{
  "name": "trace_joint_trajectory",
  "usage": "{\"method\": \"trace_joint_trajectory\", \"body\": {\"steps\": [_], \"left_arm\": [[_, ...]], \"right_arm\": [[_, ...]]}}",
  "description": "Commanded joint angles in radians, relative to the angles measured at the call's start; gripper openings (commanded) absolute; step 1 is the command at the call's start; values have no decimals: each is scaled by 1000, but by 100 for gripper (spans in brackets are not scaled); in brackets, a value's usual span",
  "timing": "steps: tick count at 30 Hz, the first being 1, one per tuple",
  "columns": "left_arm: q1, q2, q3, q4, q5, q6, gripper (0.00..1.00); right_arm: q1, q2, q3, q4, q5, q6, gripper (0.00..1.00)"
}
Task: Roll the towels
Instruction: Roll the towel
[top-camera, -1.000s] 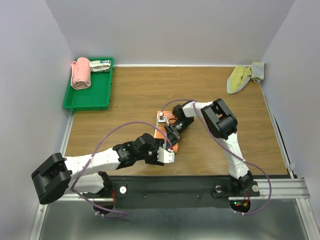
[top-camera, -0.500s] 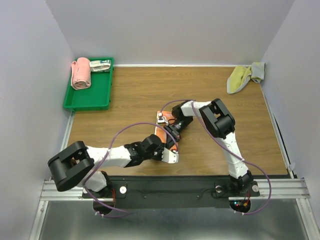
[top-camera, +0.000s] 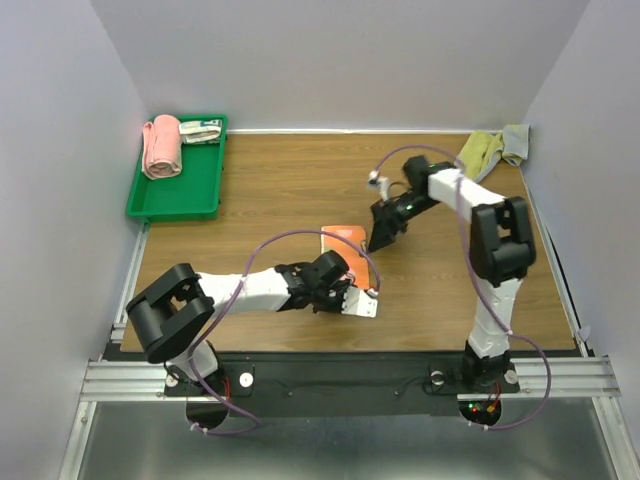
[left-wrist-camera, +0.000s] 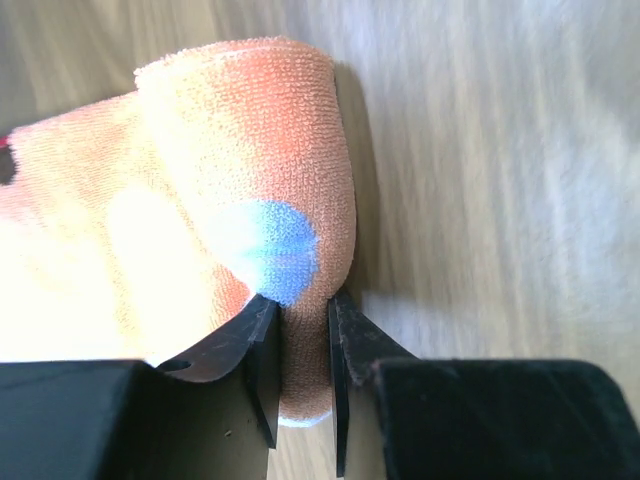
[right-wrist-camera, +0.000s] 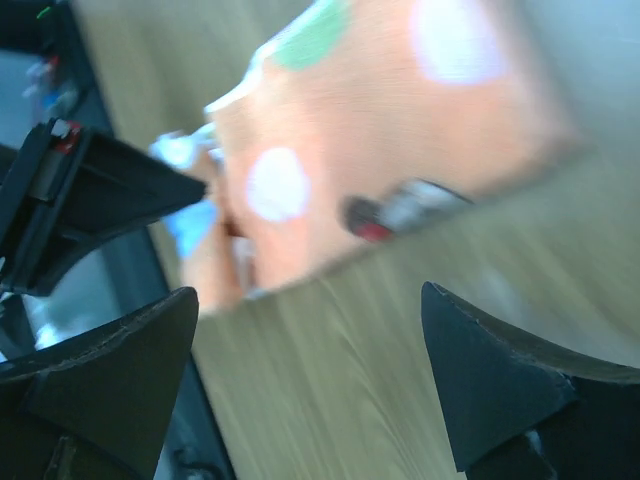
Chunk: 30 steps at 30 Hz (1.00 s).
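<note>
The orange towel (top-camera: 345, 238) with pale dots lies mid-table, its near end curled into a roll (left-wrist-camera: 290, 200). My left gripper (top-camera: 350, 283) (left-wrist-camera: 303, 350) is shut on that rolled end, one finger on each side of the cloth. In the right wrist view the orange towel (right-wrist-camera: 400, 130) lies beyond my right gripper (right-wrist-camera: 310, 340), which stands open over bare wood. From above, the right gripper (top-camera: 378, 238) hangs just right of the towel, apart from it. The yellow-green towel (top-camera: 483, 152) with a grey part lies crumpled at the far right corner.
A green tray (top-camera: 185, 195) sits at the far left, with a pink towel roll (top-camera: 162, 146) and a folded pale cloth (top-camera: 202, 131) in it. White walls close the table on three sides. Purple cables loop over both arms.
The right gripper has opened, let go of the orange towel and drawn back to the right. The left gripper has slid right along the towel's near end and closed on it.
</note>
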Motion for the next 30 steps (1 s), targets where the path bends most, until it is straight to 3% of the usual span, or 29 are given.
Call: {"method": "trace_joint_trajectory", "body": {"steps": [1,11,17,22,28,30], "left_arm": [[25,96,88,-319,219,-76,14],[182,407,360,-594,460,-101,17],[275,602,520,-717,511,-118,15],[331,699,604,-791,554,-87,16],[348,757,670,-824,540,-76,20],[349,776,693,-838,534,-76,20]], "right_arm": [[-102,-178,21,50,126,-22,99],[-90,-654,-286,140,307,-57,100],[29,-853,-468,163,434,-74,94],[263,-898,-576,313,581,-5,92],[521,-785,-688,623,903,16,94],[562,-740,-702,681,942,12,94]]}}
